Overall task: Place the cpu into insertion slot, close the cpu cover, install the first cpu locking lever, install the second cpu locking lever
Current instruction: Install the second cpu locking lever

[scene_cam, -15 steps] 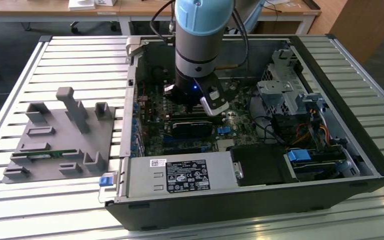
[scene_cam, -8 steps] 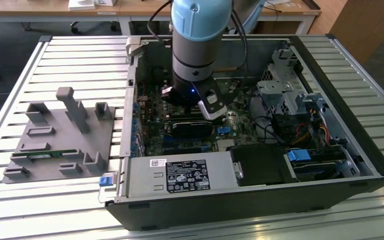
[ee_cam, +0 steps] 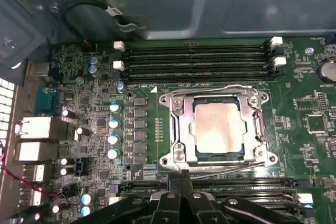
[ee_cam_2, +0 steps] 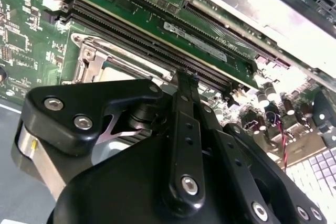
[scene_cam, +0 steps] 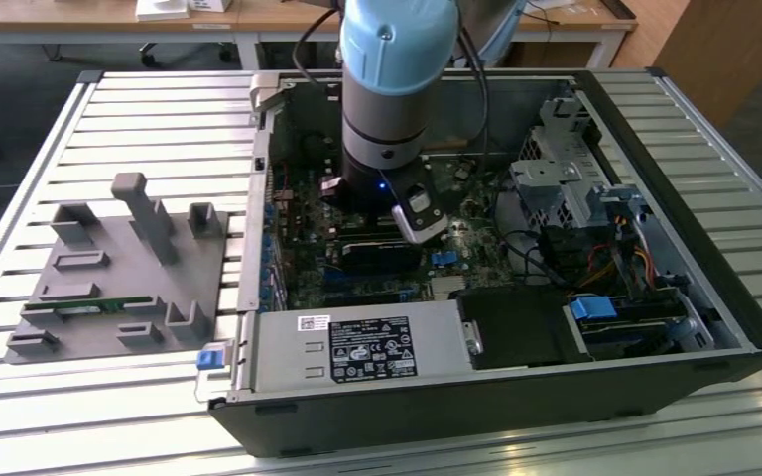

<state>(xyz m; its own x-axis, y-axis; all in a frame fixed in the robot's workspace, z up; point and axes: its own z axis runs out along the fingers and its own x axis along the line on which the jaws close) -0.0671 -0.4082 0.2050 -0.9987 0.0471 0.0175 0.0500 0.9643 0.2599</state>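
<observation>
A robot arm reaches down into an open computer case (scene_cam: 698, 297) lying on a slatted metal surface (scene_cam: 156, 119). In the first wrist view, the claw (ee_cam: 181, 179) has its two black fingertips pressed together, holding nothing, poised right at the near edge of the insertion slot (ee_cam: 169, 129) on the green motherboard (ee_cam: 310, 145). The cpu (ee_cam: 218, 127), a square chip with a dull silvery-beige face, already sits in the slot, just past the fingertips. The cpu cover (ee_cam: 253, 109), a thin silvery frame, lies flat around the chip, and a thin wire locking lever (ee_cam: 231, 169) runs along the slot's near edge, between the cover and the claw. Beyond the slot, long black memory slots (ee_cam: 194, 61) span the board, with the grey case wall behind them. To one side of the slot stand rows of small capacitors (ee_cam: 114, 129). In the exterior view, a grey fixture block (scene_cam: 116, 268) rests on the surface, well apart from the slot, outside the case.
</observation>
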